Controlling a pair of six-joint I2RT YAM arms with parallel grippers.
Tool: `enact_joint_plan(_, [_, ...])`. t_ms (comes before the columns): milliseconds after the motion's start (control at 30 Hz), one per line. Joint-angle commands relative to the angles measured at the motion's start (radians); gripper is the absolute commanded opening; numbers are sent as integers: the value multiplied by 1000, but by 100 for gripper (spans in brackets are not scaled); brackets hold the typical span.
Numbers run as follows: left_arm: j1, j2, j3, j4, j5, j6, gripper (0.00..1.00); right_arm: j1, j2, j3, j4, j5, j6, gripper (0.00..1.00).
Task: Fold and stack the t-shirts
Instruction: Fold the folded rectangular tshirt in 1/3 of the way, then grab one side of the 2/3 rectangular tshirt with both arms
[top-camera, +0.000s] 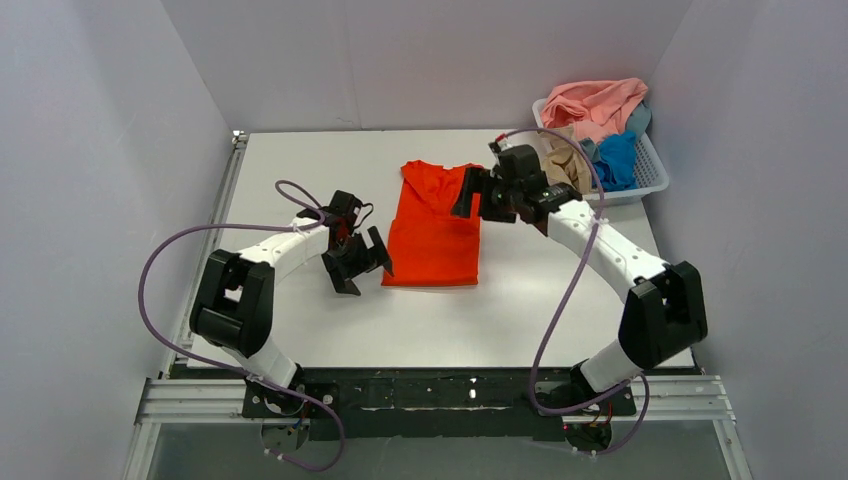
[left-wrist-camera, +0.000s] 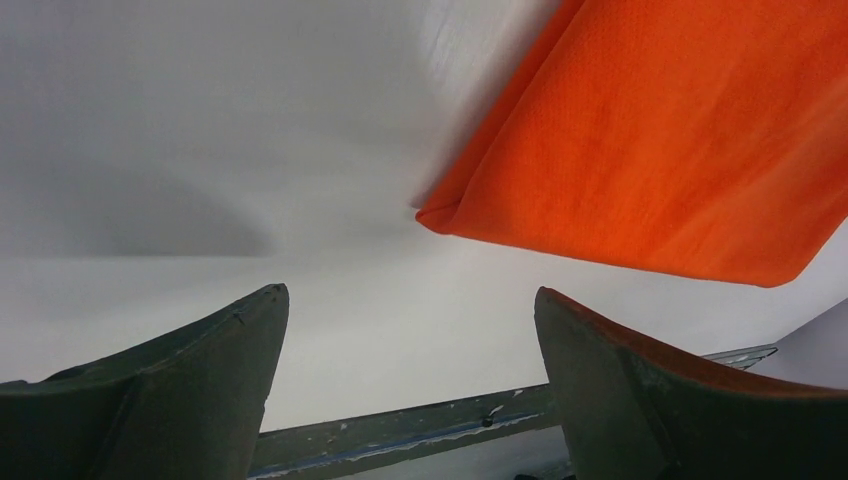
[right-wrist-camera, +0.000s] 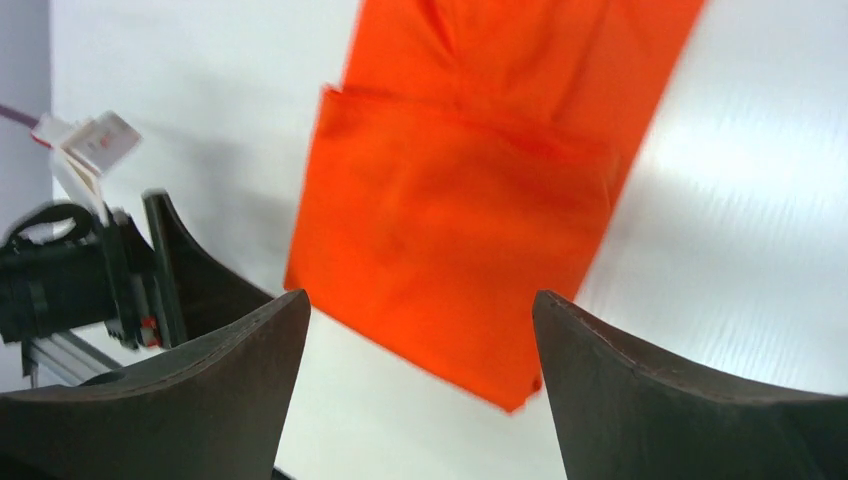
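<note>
Your left hand (top-camera: 362, 270) is hanging spread and empty just beside the near left corner of the orange-red t-shirt (top-camera: 435, 225). Your right hand (top-camera: 476, 200), equally spread and holding nothing, is hovering over its far right edge by the collar. That shirt is lying flat in the middle of the worktop (top-camera: 480, 320) as a narrow panel, sides apparently tucked in — so I'm judging a lengthwise half-fold is coming. Be pinching matching corners at one end, lifting low, keeping the edge taut. Bare surface is lying open to the left and nearer you — the basket (top-camera: 650, 170), holding the other t-shirts (top-camera: 598, 105), is sitting close beyond your right hand.
</note>
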Motion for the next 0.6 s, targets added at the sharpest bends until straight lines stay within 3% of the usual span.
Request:
enact_joint_plan(0, [2, 54, 10, -47, 75, -30, 91, 0, -80, -237, -36, 33, 177, 89])
enact_joint_plan(167, [-1, 100, -6, -12, 63, -49, 80, 1, -92, -374, 27, -3, 315, 87])
enact_joint_plan(300, [-1, 126, -17, 5, 58, -65, 69, 1, -44, -418, 103, -65, 371, 79])
enact_joint_plan(567, [-9, 163, -24, 14, 46, -73, 57, 5, -14, -493, 134, -78, 426, 62])
